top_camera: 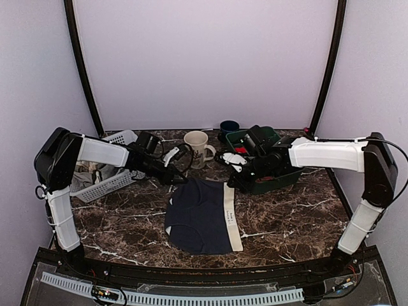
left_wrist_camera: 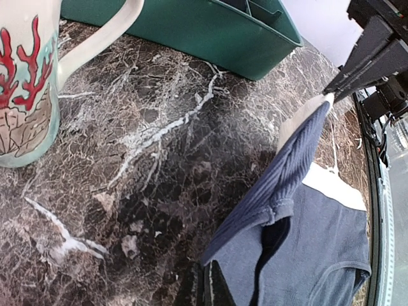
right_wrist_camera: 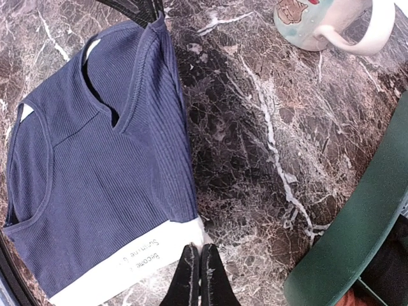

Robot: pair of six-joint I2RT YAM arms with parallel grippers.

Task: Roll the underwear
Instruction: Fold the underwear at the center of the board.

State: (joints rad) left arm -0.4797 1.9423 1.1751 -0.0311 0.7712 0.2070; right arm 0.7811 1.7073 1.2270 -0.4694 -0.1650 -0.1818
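The underwear (top_camera: 201, 217) is dark navy cloth with a cream-white waistband (top_camera: 233, 220) along its right edge, lying flat on the marble table. My left gripper (top_camera: 177, 180) is shut on its far left corner; in the left wrist view my fingertips (left_wrist_camera: 220, 290) pinch the navy edge (left_wrist_camera: 287, 185), which is lifted a little. My right gripper (top_camera: 231, 182) is shut on the far corner of the waistband; the right wrist view shows my fingertips (right_wrist_camera: 190, 274) closed at the white strip (right_wrist_camera: 127, 264). The far edge of the cloth is stretched between both grippers.
A cream mug (top_camera: 197, 148) stands just behind the underwear, between the grippers. A green bin (top_camera: 264, 166) with rolled bundles sits under the right arm. A white basket (top_camera: 102, 169) is at the left. A dark cup (top_camera: 229, 127) stands at the back.
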